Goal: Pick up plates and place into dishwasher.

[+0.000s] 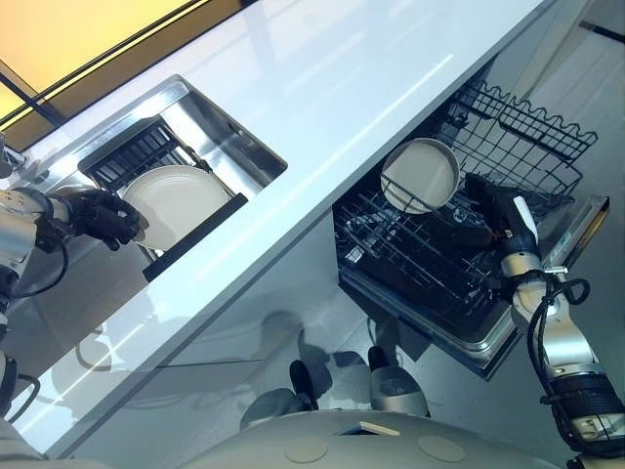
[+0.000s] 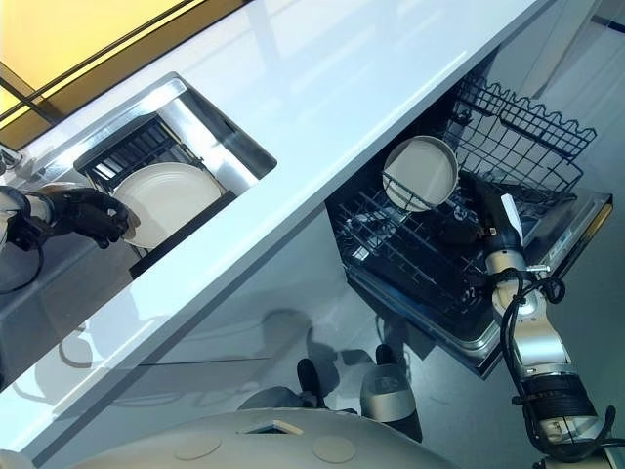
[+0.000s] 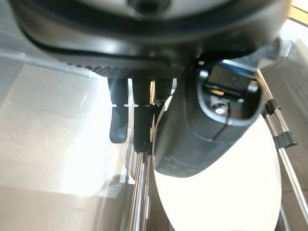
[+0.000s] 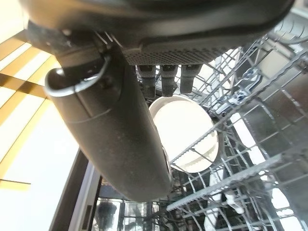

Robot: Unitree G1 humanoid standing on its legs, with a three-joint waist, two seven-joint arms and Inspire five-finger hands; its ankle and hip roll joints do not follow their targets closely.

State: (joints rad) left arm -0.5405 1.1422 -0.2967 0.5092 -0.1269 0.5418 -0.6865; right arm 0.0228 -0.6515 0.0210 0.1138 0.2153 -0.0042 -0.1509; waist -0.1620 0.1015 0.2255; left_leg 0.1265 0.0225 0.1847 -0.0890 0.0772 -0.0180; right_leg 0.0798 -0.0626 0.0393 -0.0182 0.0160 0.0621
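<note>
A white plate [image 1: 178, 200] lies nearly flat in a black dish rack [image 1: 132, 151] inside the steel sink [image 1: 217, 125]. My left hand [image 1: 103, 217] is at the plate's left rim. In the left wrist view its thumb [image 3: 202, 130] lies across the plate's face [image 3: 231, 187] and the fingers [image 3: 119, 125] reach behind the rim, so it is shut on the plate. A second white plate [image 1: 421, 175] stands upright in the dishwasher's pulled-out lower rack [image 1: 410, 264]. Just right of it, my right hand [image 1: 491, 207] is open, fingers [image 4: 163, 79] straight and short of that plate [image 4: 185, 130].
A long white counter [image 1: 371, 88] runs between the sink and the dishwasher. A black wire basket [image 1: 532, 132] juts out above the lower rack, behind my right hand. The open dishwasher door [image 1: 578, 230] lies under the rack.
</note>
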